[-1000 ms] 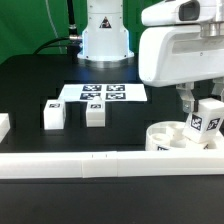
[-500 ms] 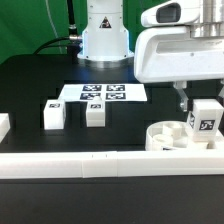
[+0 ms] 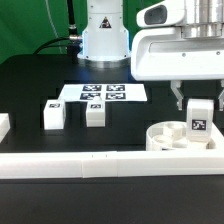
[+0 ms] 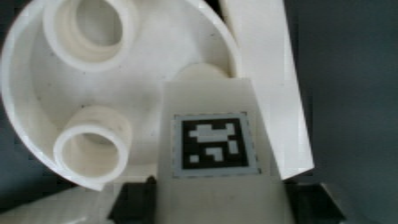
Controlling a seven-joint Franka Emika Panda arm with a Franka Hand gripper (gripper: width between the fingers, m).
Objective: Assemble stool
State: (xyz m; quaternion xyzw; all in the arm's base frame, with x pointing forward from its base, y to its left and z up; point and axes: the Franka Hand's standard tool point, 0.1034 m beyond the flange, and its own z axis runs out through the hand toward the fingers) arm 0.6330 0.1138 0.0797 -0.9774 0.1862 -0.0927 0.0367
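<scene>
We see the fingers clamped on one upright leg, over the seat at the exterior view's right. Two loose legs stand on the table near the marker board; white rail in front.

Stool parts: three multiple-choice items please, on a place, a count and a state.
1. Seat lies at: A exterior view's left; B exterior view's right, by the rail; C centre.
2. Loose legs number: A three; B one; C two.
3. Gripper is: A shut on a leg; B open; C shut on the seat.
B, seat sits by the rail at right; C, two sit apart at left; A, tagged leg is between the fingers above the seat.
</scene>
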